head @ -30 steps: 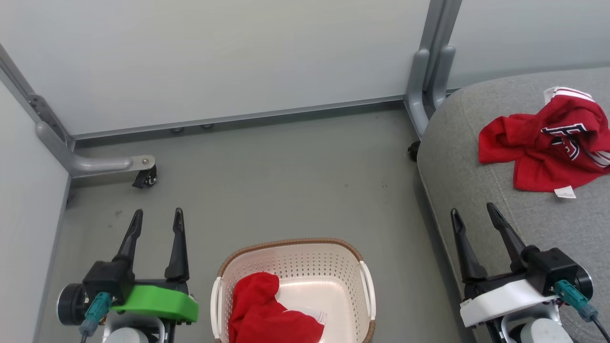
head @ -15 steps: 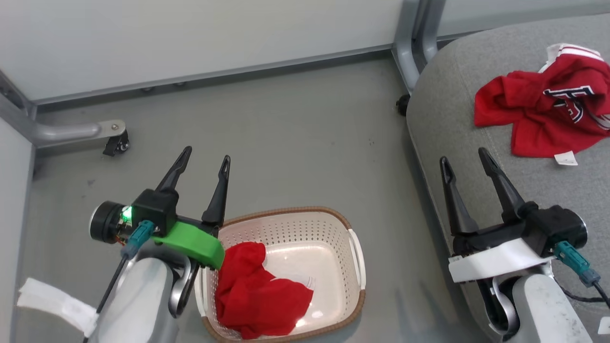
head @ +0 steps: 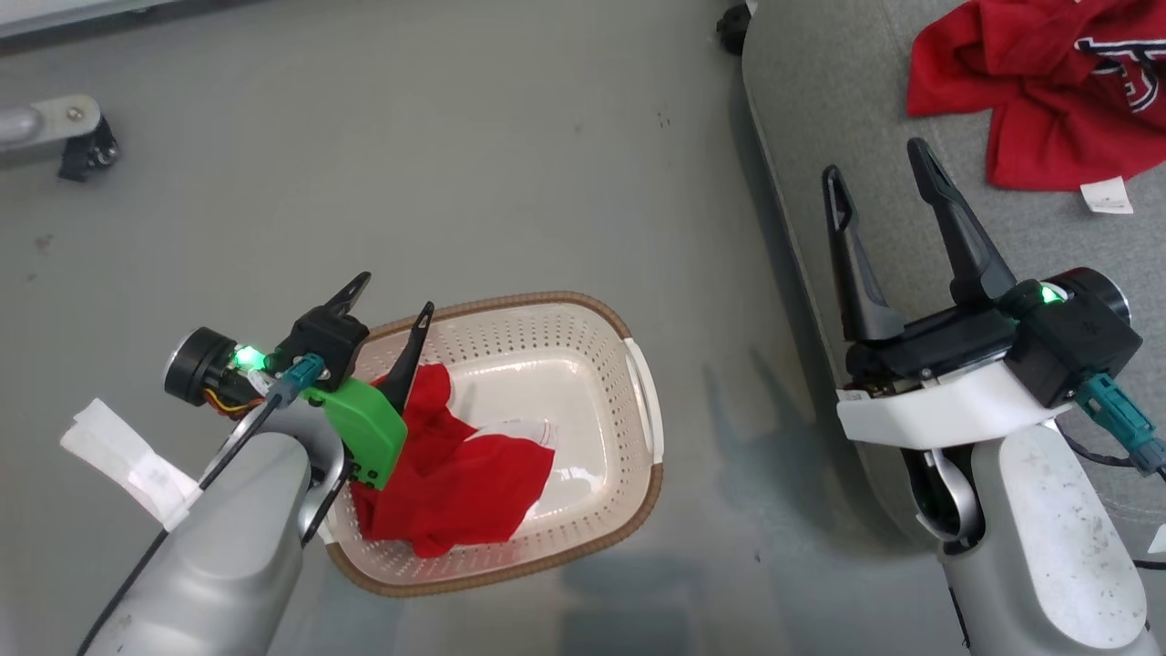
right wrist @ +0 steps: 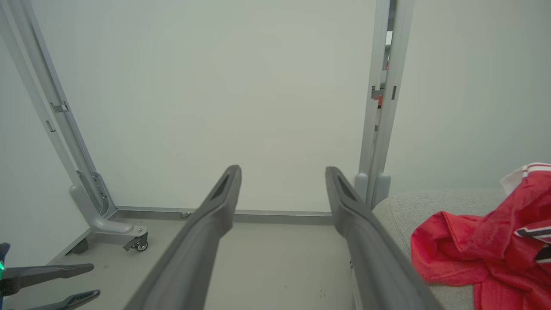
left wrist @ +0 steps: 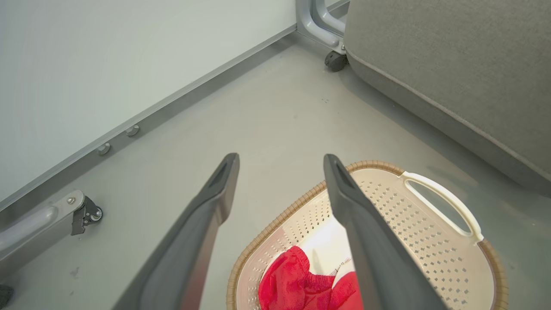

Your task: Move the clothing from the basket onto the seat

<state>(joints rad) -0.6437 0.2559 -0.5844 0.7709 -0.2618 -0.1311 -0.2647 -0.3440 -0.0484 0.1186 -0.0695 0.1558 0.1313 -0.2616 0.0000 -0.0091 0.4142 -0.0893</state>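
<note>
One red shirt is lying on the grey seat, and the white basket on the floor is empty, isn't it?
Not quite. The basket is not empty: the head view shows a red garment crumpled inside it. The rest is right, because one red shirt is lying on the grey seat.

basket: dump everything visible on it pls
The basket is cream-white plastic, rounded-rectangular, with perforated walls, a glossy bottom and a brown woven-look rim. One white loop handle shows on its seat-facing side; the opposite side is hidden behind the left arm. It stands upright on the grey floor, apart from the seat. A crumpled red garment lies in the half nearer the left arm. The open left tool straddles its rim; contact cannot be told.
</note>
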